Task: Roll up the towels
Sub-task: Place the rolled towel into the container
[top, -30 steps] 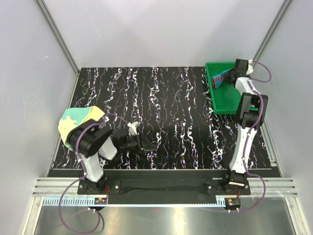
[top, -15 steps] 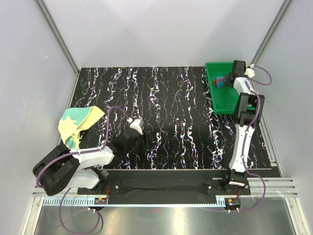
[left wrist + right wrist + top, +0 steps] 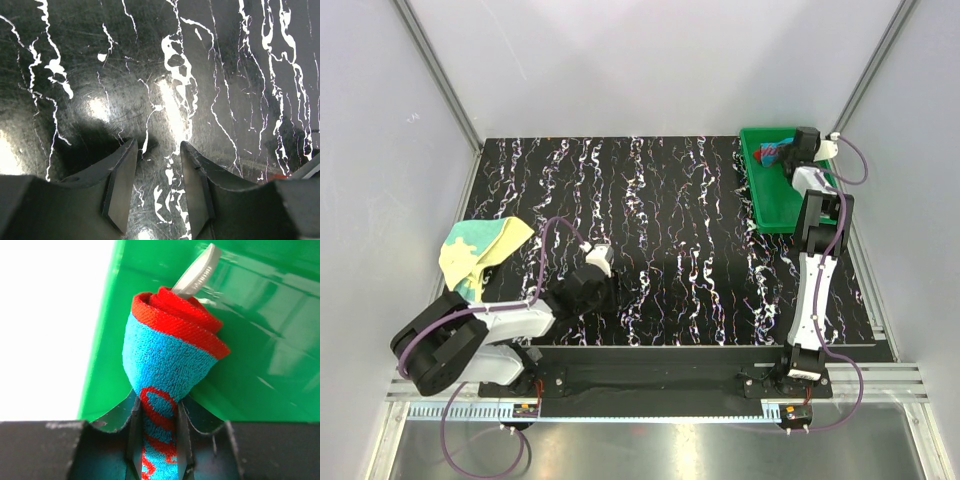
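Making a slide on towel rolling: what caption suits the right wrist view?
Right gripper shut on a rolled red-and-blue towel, green tray behind it.

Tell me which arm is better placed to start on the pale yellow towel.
Left. The left gripper is open and empty over the table, on the same side as the yellow towel. The right gripper is shut on the rolled red towel above the green tray at the far right.

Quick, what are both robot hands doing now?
The left gripper is open, holding nothing.
The right gripper is shut on the rolled red towel.
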You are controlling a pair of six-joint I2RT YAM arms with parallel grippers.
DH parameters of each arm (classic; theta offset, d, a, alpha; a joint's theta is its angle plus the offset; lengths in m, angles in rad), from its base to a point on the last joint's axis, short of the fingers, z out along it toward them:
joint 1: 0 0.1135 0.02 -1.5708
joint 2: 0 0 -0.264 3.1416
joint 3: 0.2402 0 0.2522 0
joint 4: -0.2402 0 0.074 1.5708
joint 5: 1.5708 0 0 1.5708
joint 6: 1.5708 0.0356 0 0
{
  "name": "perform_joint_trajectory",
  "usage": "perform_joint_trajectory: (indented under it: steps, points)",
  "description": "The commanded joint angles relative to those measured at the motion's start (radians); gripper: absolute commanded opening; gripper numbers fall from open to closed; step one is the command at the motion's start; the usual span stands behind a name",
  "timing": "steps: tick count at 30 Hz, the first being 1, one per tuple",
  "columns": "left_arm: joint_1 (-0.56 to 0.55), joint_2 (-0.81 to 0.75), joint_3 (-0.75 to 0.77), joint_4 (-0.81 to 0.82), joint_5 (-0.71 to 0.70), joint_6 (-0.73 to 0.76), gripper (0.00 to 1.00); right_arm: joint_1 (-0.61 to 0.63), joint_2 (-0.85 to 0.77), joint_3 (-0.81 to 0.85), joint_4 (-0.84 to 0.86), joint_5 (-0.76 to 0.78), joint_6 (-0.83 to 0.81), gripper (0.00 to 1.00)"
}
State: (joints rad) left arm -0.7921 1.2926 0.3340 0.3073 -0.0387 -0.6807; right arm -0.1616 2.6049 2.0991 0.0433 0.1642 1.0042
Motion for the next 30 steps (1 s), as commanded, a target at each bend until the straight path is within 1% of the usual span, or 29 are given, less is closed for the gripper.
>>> perform_joint_trajectory:
  steps: [1,3,5,6,8,9,13,15,17,21,23,24,26,30]
  points:
    - [-0.004,0.027,-0.009,0.073,-0.023,0.029,0.45,-0.016,-0.038,-0.086,0.301,-0.044,0.049,0.02]
    - [-0.004,0.036,-0.006,0.085,-0.02,0.029,0.45,-0.019,-0.066,-0.138,0.381,-0.041,0.098,0.01]
    - [-0.004,0.042,-0.006,0.092,-0.015,0.033,0.45,-0.026,-0.078,-0.145,0.394,-0.046,0.103,0.01]
    - [-0.006,0.042,-0.006,0.096,-0.015,0.033,0.45,-0.027,-0.085,-0.171,0.433,-0.043,0.111,0.01]
    - [-0.006,0.047,-0.007,0.101,-0.013,0.033,0.44,-0.039,-0.086,-0.189,0.46,-0.048,0.137,0.01]
    - [-0.007,0.045,-0.007,0.105,-0.013,0.035,0.44,-0.047,-0.082,-0.214,0.569,-0.061,0.189,0.0]
    - [-0.019,0.073,0.008,0.105,-0.018,0.038,0.44,-0.065,-0.068,-0.238,0.616,-0.121,0.267,0.0]
    - [-0.027,0.079,0.016,0.101,-0.026,0.043,0.43,-0.075,-0.083,-0.266,0.688,-0.144,0.303,0.0]
    - [-0.029,0.082,0.017,0.101,-0.032,0.043,0.43,-0.078,-0.097,-0.278,0.714,-0.149,0.309,0.0]
    - [-0.033,0.082,0.02,0.099,-0.036,0.043,0.43,-0.081,-0.097,-0.243,0.731,-0.161,0.292,0.0]
    - [-0.035,0.083,0.022,0.099,-0.038,0.043,0.43,-0.081,-0.066,-0.219,0.728,-0.161,0.283,0.0]
    - [-0.036,0.085,0.023,0.099,-0.039,0.043,0.43,-0.081,-0.051,-0.193,0.728,-0.19,0.272,0.0]
    - [-0.038,0.088,0.025,0.096,-0.041,0.043,0.43,-0.082,-0.005,-0.16,0.696,-0.202,0.264,0.0]
    - [-0.039,0.088,0.027,0.095,-0.043,0.044,0.42,-0.081,0.004,-0.18,0.624,-0.212,0.208,0.01]
